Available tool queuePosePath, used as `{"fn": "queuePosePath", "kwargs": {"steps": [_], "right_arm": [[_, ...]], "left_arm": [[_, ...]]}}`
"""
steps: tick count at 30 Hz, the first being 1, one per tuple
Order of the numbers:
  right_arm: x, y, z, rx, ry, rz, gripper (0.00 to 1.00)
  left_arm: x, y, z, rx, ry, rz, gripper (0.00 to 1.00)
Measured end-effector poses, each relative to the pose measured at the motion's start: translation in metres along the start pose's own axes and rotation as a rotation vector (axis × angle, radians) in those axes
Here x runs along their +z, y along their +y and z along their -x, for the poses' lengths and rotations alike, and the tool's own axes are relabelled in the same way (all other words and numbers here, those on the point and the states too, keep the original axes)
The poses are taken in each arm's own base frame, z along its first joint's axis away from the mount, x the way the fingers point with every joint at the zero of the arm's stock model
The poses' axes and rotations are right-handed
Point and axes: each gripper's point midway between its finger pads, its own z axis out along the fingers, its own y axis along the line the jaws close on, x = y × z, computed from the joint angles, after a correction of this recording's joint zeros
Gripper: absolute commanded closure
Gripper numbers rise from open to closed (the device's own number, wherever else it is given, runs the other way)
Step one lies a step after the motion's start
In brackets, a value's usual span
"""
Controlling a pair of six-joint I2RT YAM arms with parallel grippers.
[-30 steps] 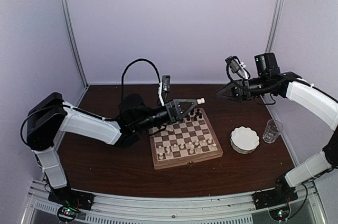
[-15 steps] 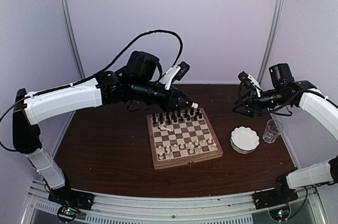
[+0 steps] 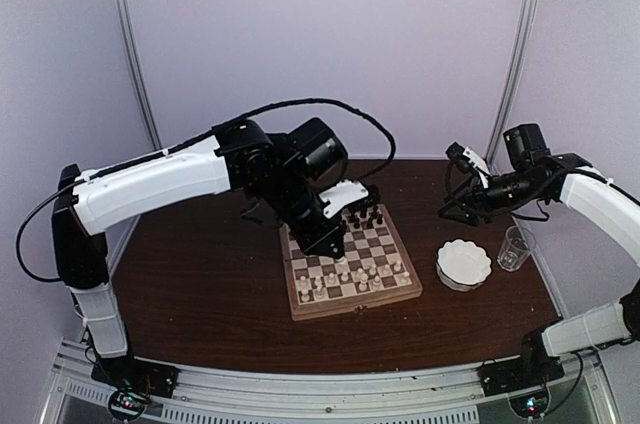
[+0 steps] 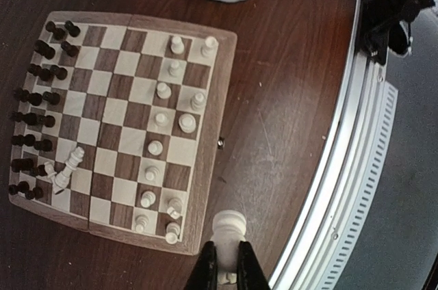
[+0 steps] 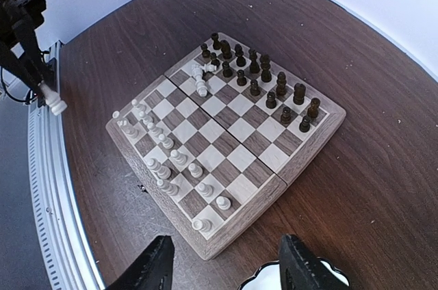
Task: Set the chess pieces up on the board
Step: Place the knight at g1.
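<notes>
Currently, left gripper (image 4: 226, 266) clamped on cream chess piece (image 4: 228, 227), right gripper (image 5: 224, 262) part open, empty

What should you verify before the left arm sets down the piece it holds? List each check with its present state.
1. Left gripper shut on the cream-white turned chess piece: ok.
2. Square wooden checkered chessboard lies flat below the arm: ok.
3. Every cream-white piece on it stands: not ok; a toppled cream-white piece lies among the dark brown pieces.
4. Right gripper open, off to the board's side: ok.
5. Target square free: cannot tell.
</notes>
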Motion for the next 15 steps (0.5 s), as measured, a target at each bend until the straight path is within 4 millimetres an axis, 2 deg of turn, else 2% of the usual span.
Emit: {"fn": "queuePosePath", "kwargs": {"steps": [4, 7, 15], "right_arm": [[0.0, -0.001, -0.001, -0.002, 0.004, -0.008, 0.45], [0.0, -0.002, -0.001, -0.005, 0.006, -0.012, 0.45], [0.0, -0.002, -0.001, -0.017, 0.007, -0.013, 0.45]], "left_arm": [[0.01, -0.011, -0.021, 0.049, 0.113, 0.008, 1.0], [0.023, -0.011, -0.035, 0.061, 0.193, 0.019, 1.0], [0.067, -0.003, -0.051, 0.076, 0.315, 0.062, 1.0]]}}
